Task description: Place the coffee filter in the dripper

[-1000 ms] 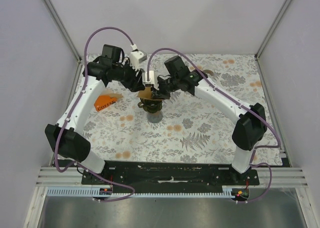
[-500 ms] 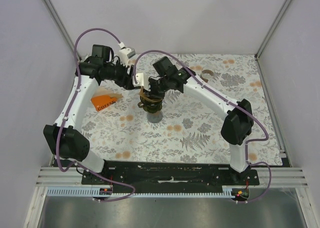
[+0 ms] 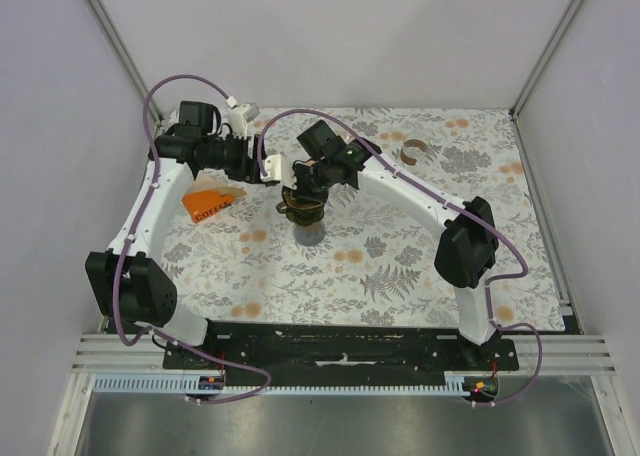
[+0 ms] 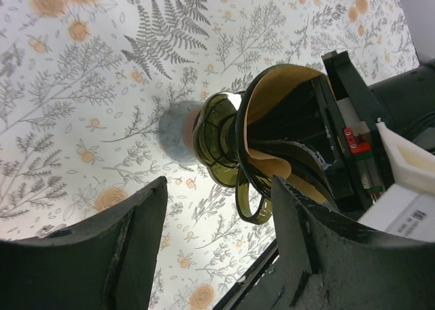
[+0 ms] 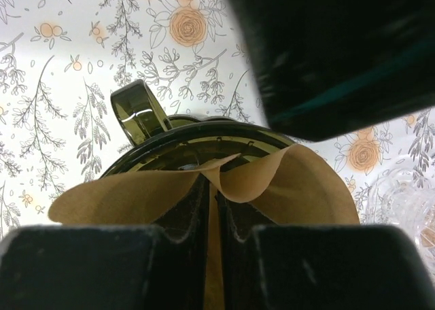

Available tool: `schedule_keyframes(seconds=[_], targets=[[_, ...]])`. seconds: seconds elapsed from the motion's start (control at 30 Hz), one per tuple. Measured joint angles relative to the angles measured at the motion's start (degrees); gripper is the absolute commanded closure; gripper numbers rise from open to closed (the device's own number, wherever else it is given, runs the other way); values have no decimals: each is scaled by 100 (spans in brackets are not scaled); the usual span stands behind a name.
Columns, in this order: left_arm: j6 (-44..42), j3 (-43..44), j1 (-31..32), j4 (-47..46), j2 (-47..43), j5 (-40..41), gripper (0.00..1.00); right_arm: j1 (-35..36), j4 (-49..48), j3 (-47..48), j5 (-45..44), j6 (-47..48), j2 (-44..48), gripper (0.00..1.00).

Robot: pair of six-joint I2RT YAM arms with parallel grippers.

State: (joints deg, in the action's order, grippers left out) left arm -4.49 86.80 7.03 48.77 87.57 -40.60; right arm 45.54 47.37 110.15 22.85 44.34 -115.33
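**Seating step.** The right gripper (image 5: 211,215) was clamped on a pinched fold of the brown coffee filter (image 5: 299,187). The filter sat inside the mouth of the green glass dripper (image 4: 216,141), with its two lobes spread toward the rim and rising a little above it. The dripper stood on a clear glass vessel on the flowered table (image 3: 400,266), toward the far side and slightly left of centre. The left gripper (image 4: 217,187) hung just left of the dripper, jaws apart, with nothing between them. We read the filter's long axis as roughly upright and in line with the dripper's own, with the open mouth up toward the right wrist camera and the point down in the cone. The point itself was hidden. We judged the placing nearly complete, since the paper was in the dripper but not yet released. The next move called for parting the right jaws and then lifting straight up, so that the fingers would not drag the creased paper back out or tip the dripper.
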Motion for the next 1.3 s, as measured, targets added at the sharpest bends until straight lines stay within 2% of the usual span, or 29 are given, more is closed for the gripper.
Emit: schedule_keyframes(seconds=[0.47, 0.93, 1.13, 1.3], targets=[[433, -428, 85, -343, -9, -168, 31, -7, 50, 9, -92, -37, 0, 82], [798, -435, 59, -619, -11, -354, 32, 92, -686, -214, 20, -116, 280, 75], [787, -605, 157, -667, -55, -299, 46, 133, -745, -280, -2, -120, 372, 75], [767, -660, 280, -675, -57, -138, 50, 136, -765, -330, -70, -120, 398, 75]])
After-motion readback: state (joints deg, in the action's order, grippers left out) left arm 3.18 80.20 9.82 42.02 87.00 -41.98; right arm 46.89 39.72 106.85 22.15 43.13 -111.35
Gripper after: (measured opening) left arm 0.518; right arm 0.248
